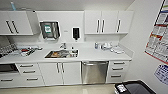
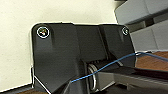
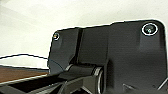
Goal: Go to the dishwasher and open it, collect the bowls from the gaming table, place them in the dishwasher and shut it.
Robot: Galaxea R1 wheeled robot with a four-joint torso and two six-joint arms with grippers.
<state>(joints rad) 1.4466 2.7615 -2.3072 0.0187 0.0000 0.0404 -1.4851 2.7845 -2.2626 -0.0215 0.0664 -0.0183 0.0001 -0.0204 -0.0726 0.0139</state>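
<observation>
you are facing a white kitchenette wall, and its long white counter [image 1: 100,53] spans most of your head view, with white wall cabinets [image 1: 107,22] above and white doors and drawers below. the dishwasher [image 1: 94,72] sits shut under the counter, its brushed steel front and bar handle just right of the double door under the sink [image 1: 62,53], with a stack of drawers [image 1: 118,71] on its other side. neither claw appears in your head view, so you cannot place the dishwasher against them. in each wrist view the robot's own dark plate is in front, so you cannot tell how wide either claw stands. a black bin [image 1: 136,88] sits low at your right, posters [image 1: 160,37] hang on the right wall, and a paper towel dispenser [image 1: 49,30] and a small black dispenser [image 1: 76,33] hang above the sink.
</observation>
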